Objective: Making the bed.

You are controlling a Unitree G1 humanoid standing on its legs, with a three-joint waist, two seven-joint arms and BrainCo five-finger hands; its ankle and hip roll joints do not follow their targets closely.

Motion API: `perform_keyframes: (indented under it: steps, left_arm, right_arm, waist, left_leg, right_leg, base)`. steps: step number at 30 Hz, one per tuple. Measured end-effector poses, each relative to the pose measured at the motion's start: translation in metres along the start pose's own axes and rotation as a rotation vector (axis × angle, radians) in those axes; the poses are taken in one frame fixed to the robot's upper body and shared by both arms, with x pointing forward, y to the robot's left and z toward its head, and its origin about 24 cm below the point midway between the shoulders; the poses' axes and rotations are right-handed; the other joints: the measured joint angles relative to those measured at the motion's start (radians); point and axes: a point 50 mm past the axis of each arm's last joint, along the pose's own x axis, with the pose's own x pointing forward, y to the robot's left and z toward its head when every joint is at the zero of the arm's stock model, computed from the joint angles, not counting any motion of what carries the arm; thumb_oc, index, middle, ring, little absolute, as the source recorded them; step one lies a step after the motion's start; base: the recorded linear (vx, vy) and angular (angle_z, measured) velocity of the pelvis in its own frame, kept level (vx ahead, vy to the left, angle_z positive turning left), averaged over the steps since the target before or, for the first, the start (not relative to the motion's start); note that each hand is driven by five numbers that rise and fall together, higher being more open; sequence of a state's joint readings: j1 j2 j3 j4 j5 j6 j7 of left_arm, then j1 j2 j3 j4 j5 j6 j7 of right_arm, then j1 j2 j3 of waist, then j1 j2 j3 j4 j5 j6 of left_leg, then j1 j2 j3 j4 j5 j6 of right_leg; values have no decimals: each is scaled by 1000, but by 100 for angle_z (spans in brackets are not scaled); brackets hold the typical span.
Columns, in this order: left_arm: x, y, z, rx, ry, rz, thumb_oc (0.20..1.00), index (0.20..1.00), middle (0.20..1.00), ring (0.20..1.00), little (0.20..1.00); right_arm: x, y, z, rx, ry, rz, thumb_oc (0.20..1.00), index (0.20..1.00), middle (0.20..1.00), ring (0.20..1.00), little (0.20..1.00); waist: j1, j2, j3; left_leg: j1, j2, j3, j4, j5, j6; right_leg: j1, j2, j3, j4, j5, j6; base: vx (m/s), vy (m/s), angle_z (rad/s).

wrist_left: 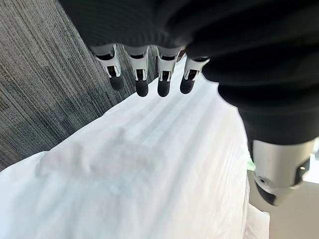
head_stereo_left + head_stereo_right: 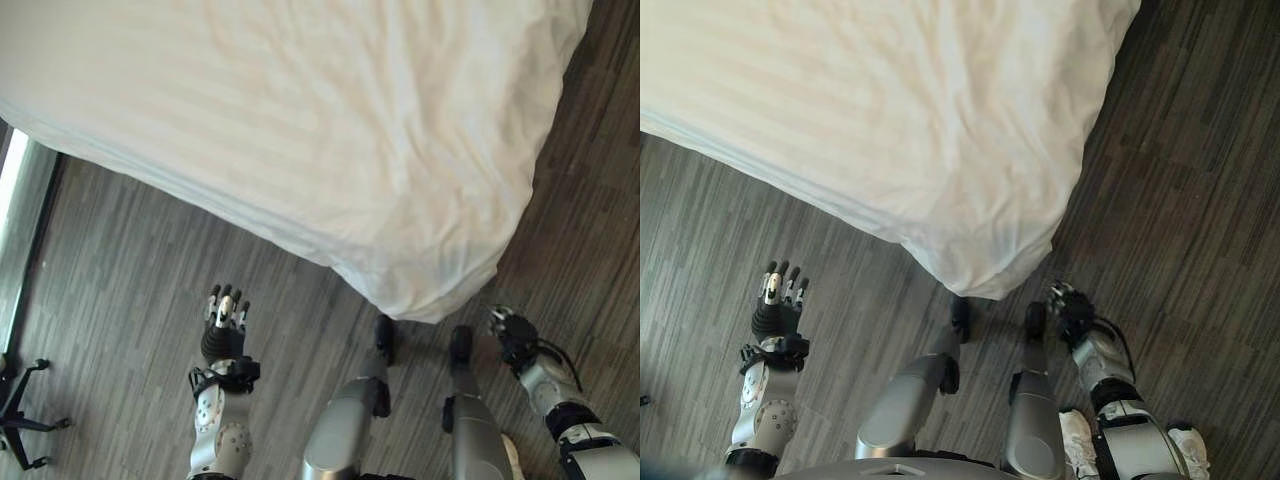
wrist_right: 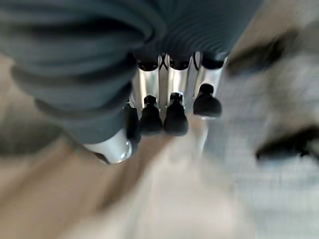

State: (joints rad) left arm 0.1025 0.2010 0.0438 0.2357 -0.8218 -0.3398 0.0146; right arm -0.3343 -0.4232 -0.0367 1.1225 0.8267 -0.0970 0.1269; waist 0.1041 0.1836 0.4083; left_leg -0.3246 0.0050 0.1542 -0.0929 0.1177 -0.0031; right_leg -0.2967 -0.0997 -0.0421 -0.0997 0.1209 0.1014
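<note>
Landmark: bed corner point(image 2: 425, 290), where the white striped duvet point(image 2: 300, 110) droops over the edge toward the dark wood-plank floor point(image 2: 130, 260); duvet covers the whole bed top, lightly wrinkled, more rumpled at that corner.

Far left of the corner, at the floor's edge: black chair base point(image 2: 22, 420) with castors, well apart from the bed.

My left hand point(image 2: 224, 322) is left of the corner, out over the floor, short of the bed's long edge and not touching the duvet; fingers point(image 1: 142, 74) straight and slightly spread, holding nothing; wrist view looks past them onto the striped fabric.

My right hand point(image 2: 512, 335) is just right of and below the corner, near the drooping fabric but clear of it; fingers point(image 3: 174, 112) are curled nearly shut, side by side, nothing between them; background there too blurred to read.
</note>
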Motion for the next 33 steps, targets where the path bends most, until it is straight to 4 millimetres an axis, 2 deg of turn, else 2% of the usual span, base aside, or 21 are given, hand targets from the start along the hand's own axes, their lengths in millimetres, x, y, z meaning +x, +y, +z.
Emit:
perform_keyframes:
  steps: [3,5,7,10,12,13,14,16,20,22,25,26,29,33]
  left_arm:
    - [0,4,0,12,8,13,1000,1000,1000,1000,1000]
    - [1,8,3,13,-7,33,1000,1000,1000,1000,1000]
    - [1,19,12,14,-43,92,1000,1000,1000,1000,1000]
    - [3,23,18,12,-71,112,1000,1000,1000,1000,1000]
    - [2,22,18,-16,-89,144,1000,1000,1000,1000,1000]
    - [1,24,18,-15,-91,156,1000,1000,1000,1000,1000]
    - [1,25,19,-3,-94,158,1000,1000,1000,1000,1000]
    - [1,27,20,4,-99,166,1000,1000,1000,1000,1000]
    - [-6,36,17,74,-74,205,1000,1000,1000,1000,1000]
    - [-13,42,14,112,-55,219,1000,1000,1000,1000,1000]
    - [-20,50,12,125,-39,250,1000,1000,1000,1000,1000]
    - [-24,53,12,129,-34,262,1000,1000,1000,1000,1000]
    - [-26,57,13,134,-35,276,1000,1000,1000,1000,1000]
    - [-30,61,10,137,-22,294,1000,1000,1000,1000,1000]
  right_arm:
    - [-9,-42,15,46,-48,-164,200,200,200,200,200]
    - [-20,-71,23,189,-126,-277,200,200,200,200,200]
    - [-34,-96,30,233,-209,-393,200,200,200,200,200]
    - [-44,-103,33,190,-257,-420,200,200,200,200,200]
    - [-55,-72,41,182,-397,-292,514,514,514,514,514]
    - [-64,-54,42,113,-445,-207,1000,1000,1000,1000,1000]
    - [-66,-35,43,40,-477,-127,1000,1000,1000,1000,1000]
    - [-69,-10,48,0,-526,-75,1000,1000,1000,1000,1000]
    - [-79,16,72,-57,-686,-40,1000,1000,1000,1000,1000]
    - [-83,28,72,-71,-723,-21,1000,1000,1000,1000,1000]
    - [-82,35,59,-85,-679,4,1000,1000,1000,1000,1000]
    - [-83,35,49,-126,-642,8,1000,1000,1000,1000,1000]
    - [-86,29,36,-184,-595,4,1000,1000,1000,1000,1000]
    - [-86,26,33,-241,-566,23,1000,1000,1000,1000,1000]
  waist:
    - [-27,0,0]
    - [-41,-2,0]
    - [-64,-10,-3]
    - [-105,-31,-9]
    - [-135,-49,-9]
    - [-143,-61,-20]
    - [-151,-87,-58]
    - [-151,-121,-114]
    - [-139,-157,-185]
    - [-126,-170,-227]
    - [-119,-169,-240]
    - [-119,-165,-248]
    - [-122,-155,-268]
    - [-128,-147,-277]
  left_leg:
    - [1,0,0,0,1,1]
    - [9,0,-2,0,1,0]
    - [25,-1,-6,0,0,0]
    - [42,1,-7,0,0,-1]
    - [98,3,-20,0,-9,-11]
    - [124,5,-25,0,-10,-13]
    - [137,10,-29,-1,-17,-22]
    - [155,13,-39,-1,-25,-34]
    - [200,12,-55,-5,-36,-34]
    - [218,12,-56,-4,-38,-34]
    - [249,11,-60,-1,-37,-31]
    - [261,10,-64,-1,-38,-30]
    - [268,10,-75,-1,-38,-30]
    - [280,25,-84,6,-31,-36]
  right_leg:
    - [2,0,1,0,2,2]
    - [12,1,-2,0,2,3]
    - [30,0,-6,0,0,4]
    - [49,3,-7,1,0,4]
    - [111,6,-16,1,-7,5]
    - [135,8,-17,0,-12,5]
    - [147,12,-17,-1,-26,1]
    - [173,16,-31,0,-38,-6]
    - [222,14,-39,-5,-54,-7]
    - [240,14,-40,-5,-58,-9]
    - [276,13,-49,-5,-60,-6]
    - [290,12,-55,-5,-61,-6]
    - [302,13,-62,-5,-63,-5]
    - [324,29,-67,-3,-64,-9]
  base:
    - [36,-4,0]
    - [51,-15,5]
    - [23,-12,2]
    - [102,-54,2]
    - [91,-58,7]
    - [25,-25,7]
    - [89,-42,8]
    - [65,-40,15]
    - [29,-35,11]
    - [13,-40,5]
    - [1,-65,8]
    - [-27,-91,12]
    - [-80,-116,8]
    - [-220,-246,3]
